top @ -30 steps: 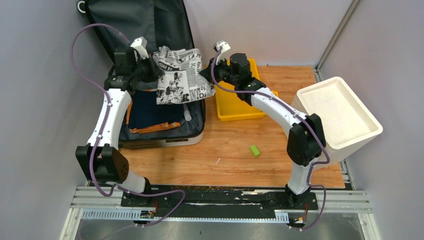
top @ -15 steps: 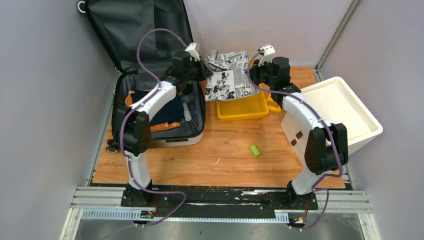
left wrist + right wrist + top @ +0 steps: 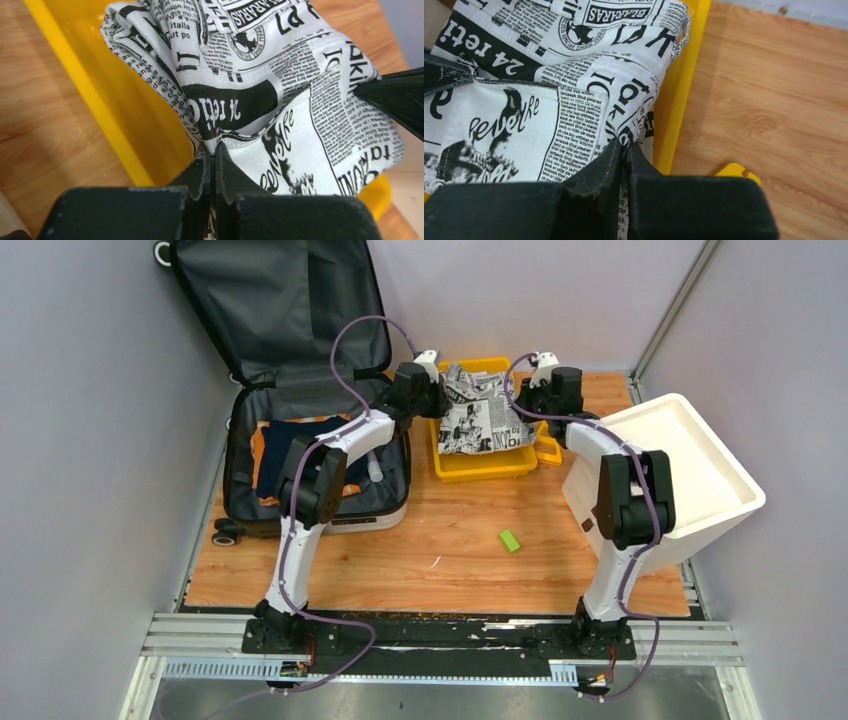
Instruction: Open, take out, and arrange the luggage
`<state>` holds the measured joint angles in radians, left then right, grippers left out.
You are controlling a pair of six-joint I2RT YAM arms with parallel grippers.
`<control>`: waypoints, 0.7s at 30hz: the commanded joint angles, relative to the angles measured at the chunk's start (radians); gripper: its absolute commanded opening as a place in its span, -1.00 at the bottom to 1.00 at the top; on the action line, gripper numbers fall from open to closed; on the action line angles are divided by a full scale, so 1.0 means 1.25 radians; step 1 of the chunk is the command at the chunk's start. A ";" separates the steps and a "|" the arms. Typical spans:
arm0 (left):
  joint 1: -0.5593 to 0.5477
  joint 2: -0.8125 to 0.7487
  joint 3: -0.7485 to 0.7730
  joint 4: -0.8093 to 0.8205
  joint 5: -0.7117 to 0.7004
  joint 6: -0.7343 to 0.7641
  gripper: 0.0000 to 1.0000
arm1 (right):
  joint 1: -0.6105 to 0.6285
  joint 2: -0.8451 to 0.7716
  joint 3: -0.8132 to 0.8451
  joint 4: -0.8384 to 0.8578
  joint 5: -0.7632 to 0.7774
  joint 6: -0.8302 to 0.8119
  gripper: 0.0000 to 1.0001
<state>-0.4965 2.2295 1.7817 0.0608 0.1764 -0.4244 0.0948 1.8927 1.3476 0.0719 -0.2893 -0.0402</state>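
Top view: luggage lies open at the bench's back left, lid upright, dark and orange clothes inside. Both arms reach over the yellow tray, with a newspaper-print garment slung between them. Wrist views add the grips: left fingers clenched on a seam, right fingers pinching the opposite edge. Only the overhead shows the white foam box, far right.

The left arm and right arm are showing white shell links between black joint housings, each trailing a purple cable from behind the jaws. A white camera block is sitting just behind each set of jaws; the left gripper and right gripper are showing matte black wedge fingers.
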 commanded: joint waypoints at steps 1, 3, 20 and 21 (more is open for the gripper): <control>0.009 0.021 0.043 0.036 -0.075 0.080 -1.00 | 0.002 0.039 0.065 0.076 -0.005 -0.021 -1.00; 0.009 0.033 0.044 0.028 -0.092 0.096 -1.00 | 0.003 0.062 0.079 0.074 -0.024 -0.016 -1.00; -0.001 0.025 0.108 -0.130 -0.127 0.163 -0.07 | 0.009 0.126 0.138 0.023 -0.021 -0.002 -0.41; -0.006 0.008 0.130 -0.151 -0.111 0.171 0.02 | 0.010 0.117 0.158 -0.013 -0.061 -0.004 -0.26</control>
<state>-0.4980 2.3032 1.8393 -0.0372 0.0204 -0.2695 0.1104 2.0781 1.4395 0.1020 -0.3256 -0.0402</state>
